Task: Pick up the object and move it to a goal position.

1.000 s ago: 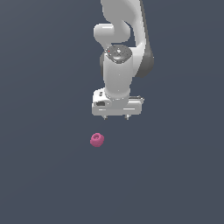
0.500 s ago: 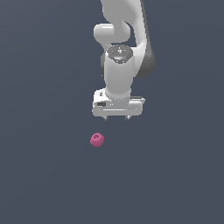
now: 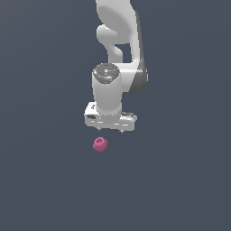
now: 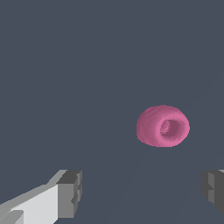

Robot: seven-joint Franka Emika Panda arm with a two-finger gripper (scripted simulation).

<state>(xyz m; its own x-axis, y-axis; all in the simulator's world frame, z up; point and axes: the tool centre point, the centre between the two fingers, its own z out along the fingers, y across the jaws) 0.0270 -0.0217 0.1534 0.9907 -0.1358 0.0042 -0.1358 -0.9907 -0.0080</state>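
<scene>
1. In the wrist view the gripper (image 4: 142, 192) shows two dark fingertips (image 4: 70, 192) spread wide at the lower corners of the frame, jaws well apart and holding nothing
2. The object (image 4: 162, 126), a small magenta-pink lump with a dimple facing the camera, sits right of centre in that frame, beyond the fingertips and not between them
3. In the exterior view the object (image 3: 99, 144) lies just below centre, apart from the gripper (image 3: 110, 130), which hangs close above it and a little to the exterior view's right
4. The step in hand looks like the approach: I judge the gripper should centre the lump between the fingers before descending, then close gently, since the rounded shape may roll or squirt out
5. The surface (image 3: 180, 189) is a plain dark slate-blue plane filling every frame edge; no goal marker shows
</scene>
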